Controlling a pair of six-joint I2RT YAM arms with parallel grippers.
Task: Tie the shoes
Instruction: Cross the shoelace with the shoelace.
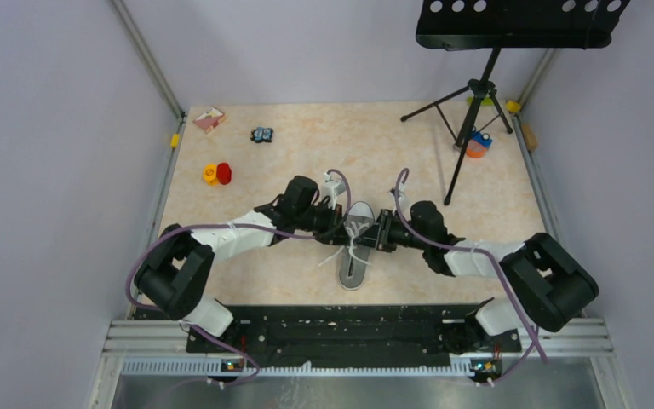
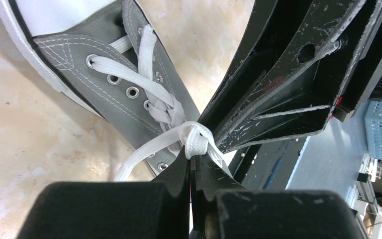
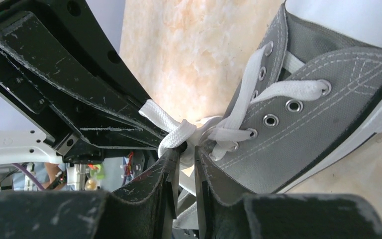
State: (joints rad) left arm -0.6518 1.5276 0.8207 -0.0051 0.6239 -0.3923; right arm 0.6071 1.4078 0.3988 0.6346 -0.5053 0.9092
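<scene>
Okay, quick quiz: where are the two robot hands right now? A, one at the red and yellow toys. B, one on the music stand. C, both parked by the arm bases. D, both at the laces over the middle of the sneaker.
D: the left hand and right hand meet at the white laces over the grey sneaker.

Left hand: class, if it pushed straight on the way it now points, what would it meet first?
Probably the black right hand, tip to tip with the left hand at the white lace knot; depth is unclear.

Two arms of black joints and white links, purple cables looping along them; the left hand (image 2: 191, 164) and right hand (image 3: 185, 167) have scratched black fingers.
</scene>
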